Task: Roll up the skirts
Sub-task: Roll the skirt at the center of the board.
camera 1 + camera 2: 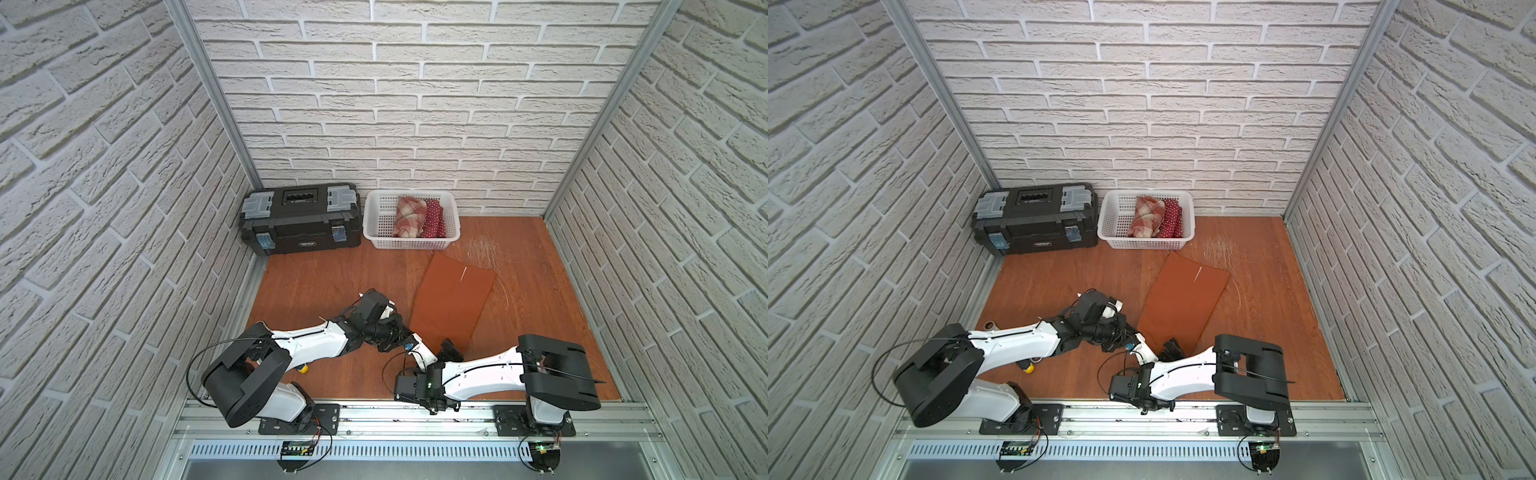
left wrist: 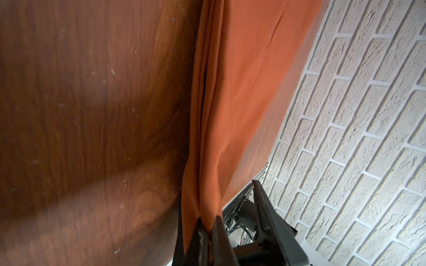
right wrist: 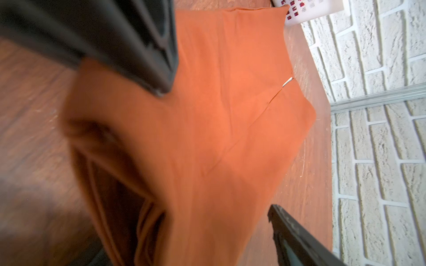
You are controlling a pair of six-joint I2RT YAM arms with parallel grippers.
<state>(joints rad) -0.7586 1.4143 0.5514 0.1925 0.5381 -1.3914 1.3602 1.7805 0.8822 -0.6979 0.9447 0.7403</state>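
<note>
The left gripper point(image 2: 207, 228) was clamped on the rust-orange skirt's point(image 1: 453, 299) near corner, the right gripper's point(image 3: 216, 152) jaws stood apart over that edge, and beyond it the plaid skirt point(image 1: 409, 216) and polka-dot skirt point(image 1: 434, 220) lay in the basket point(image 1: 409, 244).

The whole table point(image 1: 332, 270) is seen from high above its near edge in both top views. The rust-orange skirt point(image 2: 242, 92) is framed closely, low over the wood, in both wrist views.
</note>
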